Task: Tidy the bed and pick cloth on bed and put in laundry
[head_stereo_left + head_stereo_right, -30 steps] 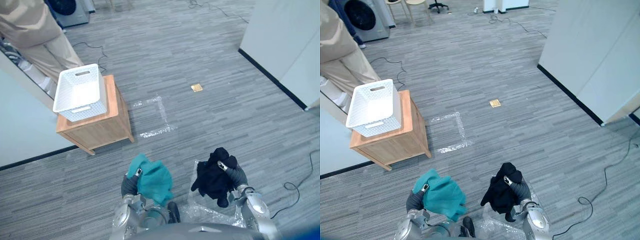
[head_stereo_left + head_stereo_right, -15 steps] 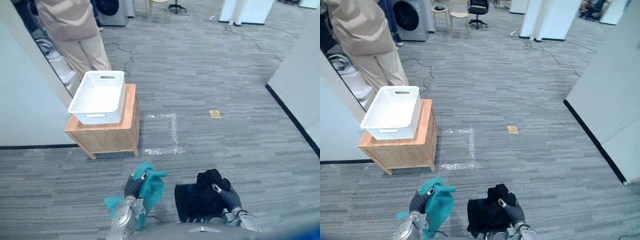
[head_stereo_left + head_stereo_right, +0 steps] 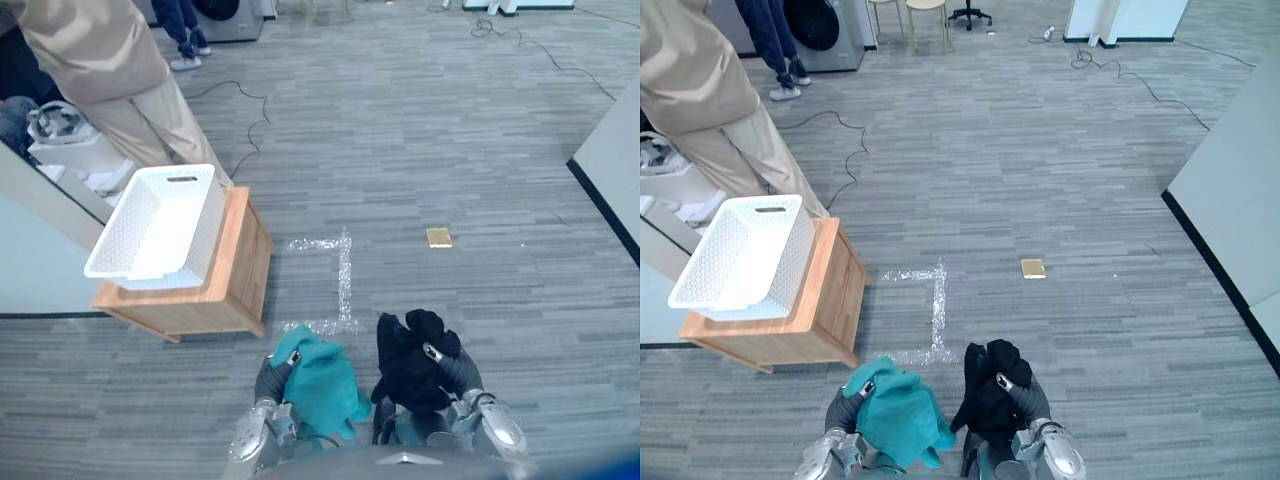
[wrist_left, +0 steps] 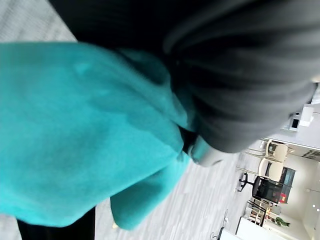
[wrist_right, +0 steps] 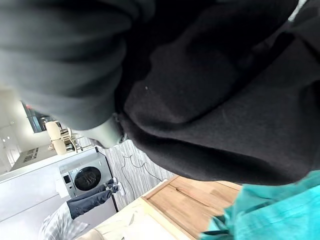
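Note:
My left hand is shut on a teal cloth that hangs in front of me over the grey floor; up close the teal cloth drapes over the hand. My right hand is shut on a black cloth, bunched and drooping beside the teal one; the black cloth covers the fingers in the right wrist view. A white laundry basket stands open on a low wooden cabinet ahead to my left.
A person in beige stands just behind the basket, with another person's legs farther back by a washing machine. Tape marks and a small yellow pad lie on the floor. A white wall runs along the right.
The camera has swung, so the basket and cabinet now sit more to the left. Both cloths stay gripped; the teal one now hangs close against the black one.

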